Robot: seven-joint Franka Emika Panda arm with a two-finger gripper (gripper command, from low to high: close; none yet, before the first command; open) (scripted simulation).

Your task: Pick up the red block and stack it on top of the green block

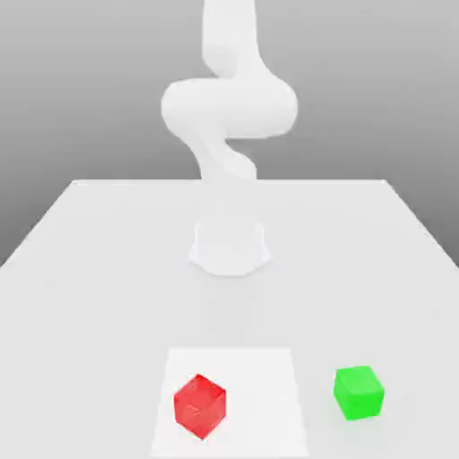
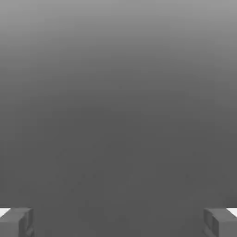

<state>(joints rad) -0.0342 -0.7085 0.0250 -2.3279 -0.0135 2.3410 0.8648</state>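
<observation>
The red block [image 1: 199,405], a small glossy cube, rests on a paler square patch near the table's front edge in the exterior view. To the exterior view's right of it, with a gap between them, sits the green block [image 1: 359,392], a matte cube of about the same size. In the hand view my gripper [image 2: 118,223] is open: its two grey fingertips [image 2: 16,222] stand far apart with nothing between them, against a plain grey background. Neither block is touched.
The arm's white base [image 1: 229,246] stands at the middle of the white table [image 1: 99,269], and its links rise out of the top of the exterior view. The paler square patch [image 1: 260,385] lies flat under the red block.
</observation>
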